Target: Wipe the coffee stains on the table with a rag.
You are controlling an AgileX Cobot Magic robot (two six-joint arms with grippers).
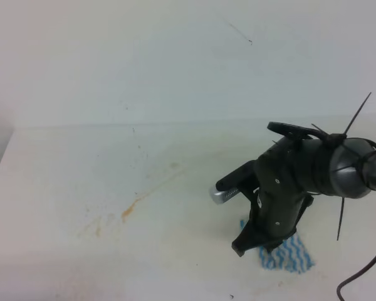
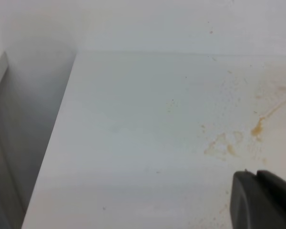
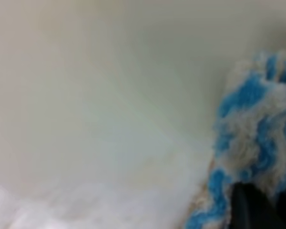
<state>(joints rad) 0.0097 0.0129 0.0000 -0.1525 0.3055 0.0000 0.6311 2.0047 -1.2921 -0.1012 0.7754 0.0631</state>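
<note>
As pincer [image 1: 263,241] grips, 1 rag [image 1: 288,257], 1 table [image 1: 62,182]

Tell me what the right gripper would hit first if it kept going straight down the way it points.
The right gripper points down at the blue-and-white rag, which it already pinches against the white table. Going on, it would most likely just press rag into tabletop.

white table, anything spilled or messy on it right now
Yes. The plain white tabletop carries faint orange-brown coffee smears, a thin streak with tan patches and specks left of centre. They stand out as the only marks on it. The small blue-and-white zigzag rag lies under the right gripper, well right of them.
</note>
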